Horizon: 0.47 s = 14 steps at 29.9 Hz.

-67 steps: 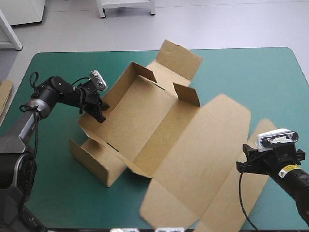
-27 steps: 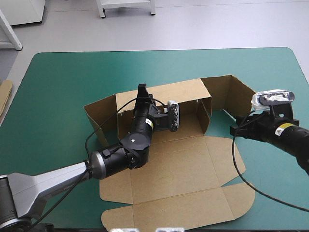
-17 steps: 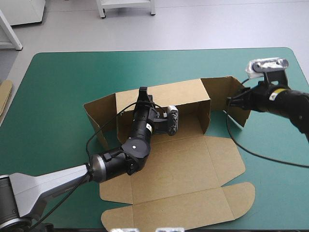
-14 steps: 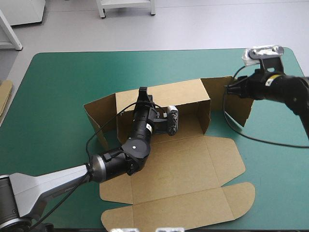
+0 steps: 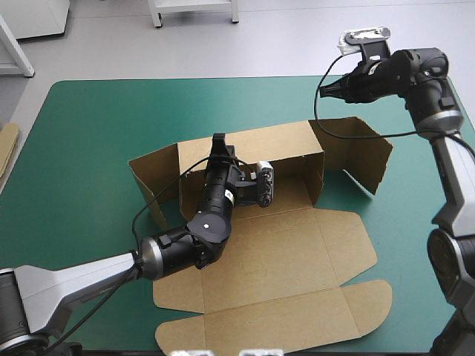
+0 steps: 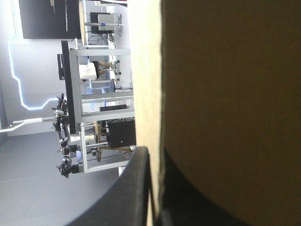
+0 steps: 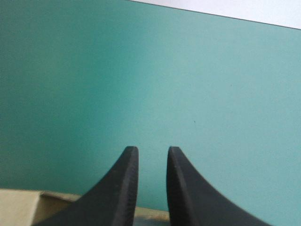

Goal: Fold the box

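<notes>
Mid-table on the teal-green cover [image 5: 89, 133], the brown box [image 5: 282, 245] lies with its lid flat toward the near edge and its far wall [image 5: 260, 148] standing. The left gripper [image 5: 218, 142] is clamped over that wall's top edge, with board pinched between its black fingers [image 6: 134, 188]. At the far right, the right gripper [image 5: 325, 89] hangs above the right flap [image 5: 364, 152], fingers a narrow slit apart and empty; just before, it was down at that flap. The board looks light and stiff, likely bending only at creases, and best gripped by a free edge
</notes>
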Tool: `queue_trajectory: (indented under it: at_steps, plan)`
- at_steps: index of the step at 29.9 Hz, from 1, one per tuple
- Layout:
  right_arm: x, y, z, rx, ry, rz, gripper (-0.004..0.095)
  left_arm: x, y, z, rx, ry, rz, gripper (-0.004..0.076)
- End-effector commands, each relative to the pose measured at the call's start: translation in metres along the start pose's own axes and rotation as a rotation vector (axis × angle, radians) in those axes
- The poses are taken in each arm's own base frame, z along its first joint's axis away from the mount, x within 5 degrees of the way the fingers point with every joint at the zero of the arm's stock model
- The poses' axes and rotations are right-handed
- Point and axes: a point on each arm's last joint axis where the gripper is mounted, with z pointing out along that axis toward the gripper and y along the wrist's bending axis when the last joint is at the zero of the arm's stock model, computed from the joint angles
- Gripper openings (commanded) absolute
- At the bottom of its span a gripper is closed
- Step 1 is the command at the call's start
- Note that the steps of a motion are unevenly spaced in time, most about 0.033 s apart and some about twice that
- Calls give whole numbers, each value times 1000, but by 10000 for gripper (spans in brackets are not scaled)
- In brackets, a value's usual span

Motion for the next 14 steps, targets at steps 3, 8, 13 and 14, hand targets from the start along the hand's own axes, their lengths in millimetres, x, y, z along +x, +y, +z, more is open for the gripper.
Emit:
queue_trajectory:
  at_steps: [3,8,13,14]
  plan:
    - [-12,-3,11,17,-29,-26,88,-3,14,-10,-35,-49,-35,-8]
    - [-1,-4,27,8,93,-28,88,-3,14,-10,-37,-48,-33,-8]
    - [12,-3,26,-3,230,-51,88,-3,14,-10,-36,-49,-33,-8]
    - [13,-3,25,-7,233,-46,88,-3,14,-10,-36,-49,-33,-8]
